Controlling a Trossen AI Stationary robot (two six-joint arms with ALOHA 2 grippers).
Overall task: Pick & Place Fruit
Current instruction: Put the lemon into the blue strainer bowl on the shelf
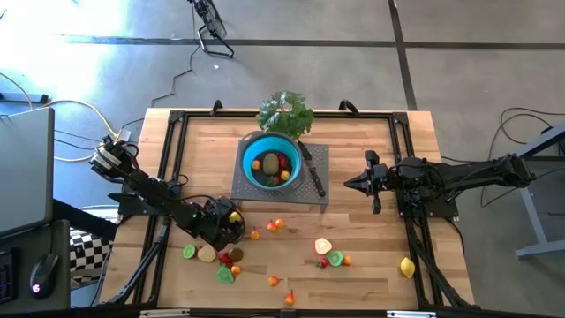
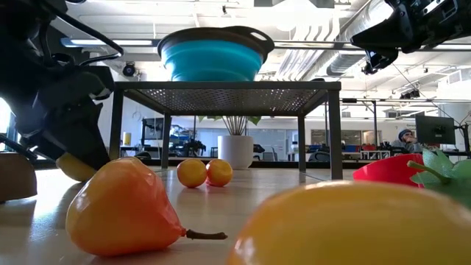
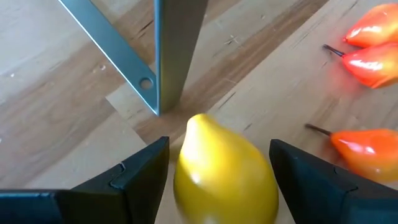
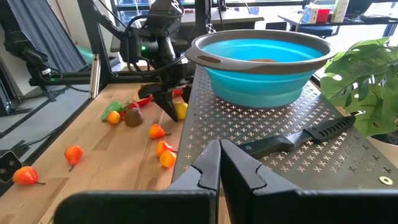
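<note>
Your landmark is the blue bowl, a collapsible tub with some fruit already inside, on a perforated metal rack. Left gripper sits just off the rack's near-left corner, fingers spread around a yellow lemon, not yet clamped. It's smooth, glossy, likely light hard plastic, slippery; pinch its widest middle. Right gripper waits beside the rack, clenched, empty.

A bowl sits on a raised mesh stand at the middle of the surface, with several fruits inside it. A knife lies on the stand to the bowl's right, and a leafy bunch lies behind the bowl. Loose fruit is scattered on the surface before the stand (most of it toward the left front). The left pincer straddles one fruit beside the stand's front-left leg.
</note>
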